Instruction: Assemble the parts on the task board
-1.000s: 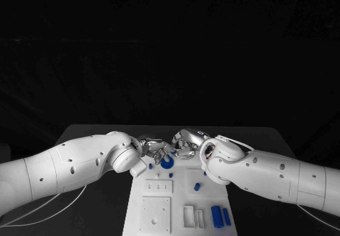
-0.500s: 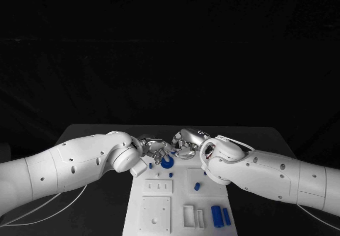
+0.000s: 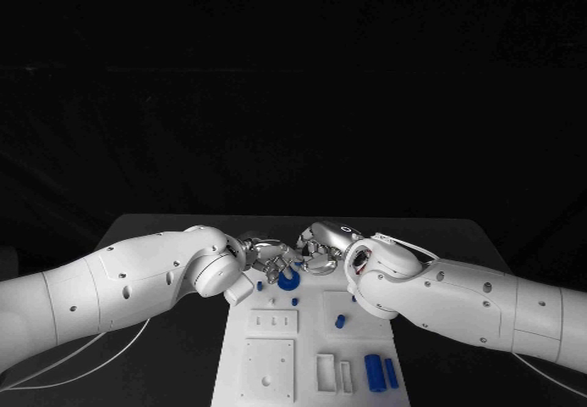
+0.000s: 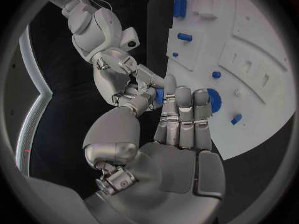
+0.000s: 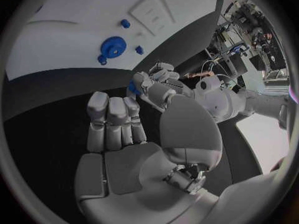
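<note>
Currently we note both hands meeting at the task board's (image 3: 306, 339) far end, left hand (image 3: 271, 257) pinching a small blue part (image 4: 159, 95), right hand (image 3: 321, 251) touching it, blue gear (image 3: 288, 282) just below.

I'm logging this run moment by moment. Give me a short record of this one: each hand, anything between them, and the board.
left hand: over the far end of the board, fingers reaching toward the right hand
right hand: facing it, fingertips close together
small blue piece: at the fingertips of both hands; which one grips it is unclear
board: white plate on the black table
blue gear: lying on the board just below the hands
blue bars: on the board's near end
</note>
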